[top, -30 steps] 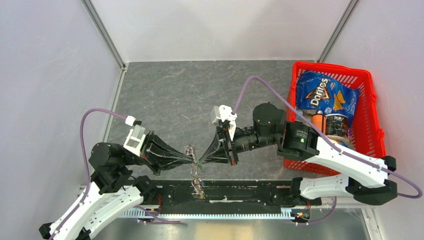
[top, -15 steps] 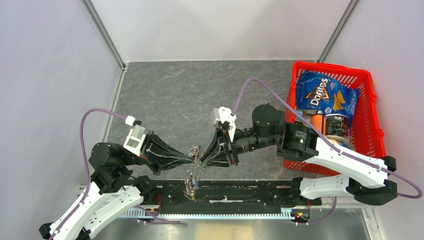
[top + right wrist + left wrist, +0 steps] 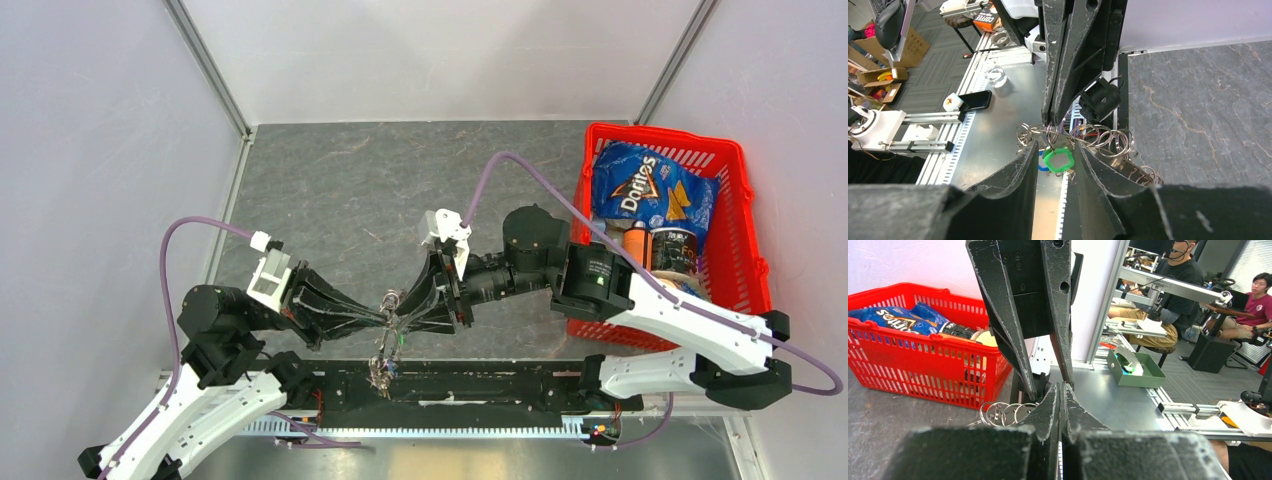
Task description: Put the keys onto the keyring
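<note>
- Two arms are brought together above the near edge of the surface (image 3: 350, 190), tips almost touching, so that ring and key can be worked between them in the air.
- On the left, the left end effector (image 3: 378, 318) is closed, its fingertips pinched on the keyring (image 3: 1098, 137), which shows here as a bunch of linked wire rings.
- The bunch is thereby kept off the surface, with part of it hanging below the pinch.
- This hold is judged to serve as an anchor: the ring is steadied so that the other arm has something fixed to work against.
- In the middle, the green key (image 3: 1058, 160) is found just beneath that pinch, among the rings. Whether it is already threaded onto a coil cannot be told.
- The black key cannot be made out in any view.
- To the right of it, the right end effector (image 3: 405, 318) is seen with its jaws parted, one on either side of the green head, and a gap is visible beside the head, so nothing is gripped by it.
- At the far right, a red basket (image 3: 745, 230) of snack packets is set well apart from the work and plays no part in it.
</note>
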{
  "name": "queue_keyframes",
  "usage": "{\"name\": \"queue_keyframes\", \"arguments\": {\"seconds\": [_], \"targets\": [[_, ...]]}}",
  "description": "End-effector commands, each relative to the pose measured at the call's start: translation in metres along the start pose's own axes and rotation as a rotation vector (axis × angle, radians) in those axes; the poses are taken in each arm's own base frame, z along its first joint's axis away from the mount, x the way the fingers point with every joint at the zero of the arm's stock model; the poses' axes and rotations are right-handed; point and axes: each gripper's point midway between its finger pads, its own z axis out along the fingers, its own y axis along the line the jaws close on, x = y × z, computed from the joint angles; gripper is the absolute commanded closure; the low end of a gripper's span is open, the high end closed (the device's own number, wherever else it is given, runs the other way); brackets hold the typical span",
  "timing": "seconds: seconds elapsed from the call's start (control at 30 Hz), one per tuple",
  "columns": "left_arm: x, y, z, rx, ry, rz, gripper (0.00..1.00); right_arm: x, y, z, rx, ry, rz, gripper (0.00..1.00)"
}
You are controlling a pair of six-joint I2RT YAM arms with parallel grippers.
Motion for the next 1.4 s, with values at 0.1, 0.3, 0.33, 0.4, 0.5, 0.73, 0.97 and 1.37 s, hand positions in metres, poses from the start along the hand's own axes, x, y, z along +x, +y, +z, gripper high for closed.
{"name": "queue_keyframes", "arguments": {"seconds": [0.1, 0.3, 0.33, 0.4, 0.5, 0.73, 0.97, 1.37], "targets": [[-0.022, -0.004, 0.001, -0.007, -0.076, 0.042, 0.98, -0.025, 0.006, 0.006, -0.019, -0.067, -0.037, 0.61], [-0.025, -0.005, 0.000, -0.010, -0.084, 0.048, 0.98, -0.022, 0.007, 0.007, -0.015, -0.061, -0.040, 0.62], [-0.025, -0.005, 0.000, -0.012, -0.085, 0.047, 0.98, -0.022, 0.007, 0.007, -0.015, -0.060, -0.039, 0.62], [-0.025, -0.004, 0.000, -0.015, -0.087, 0.048, 0.98, -0.021, 0.007, 0.007, -0.012, -0.060, -0.040, 0.63], [-0.025, -0.003, 0.000, -0.021, -0.091, 0.051, 0.98, -0.020, 0.006, 0.008, -0.006, -0.058, -0.041, 0.65], [-0.027, -0.003, 0.000, -0.022, -0.097, 0.054, 0.98, -0.018, 0.006, 0.009, 0.002, -0.053, -0.050, 0.87], [-0.027, -0.006, -0.001, -0.014, -0.097, 0.046, 0.98, -0.016, 0.008, 0.007, 0.009, -0.019, -0.058, 1.00], [0.003, -0.028, -0.009, 0.060, 0.124, -0.083, 0.77, 0.009, 0.011, -0.001, -0.002, 0.137, -0.018, 1.00]]}}
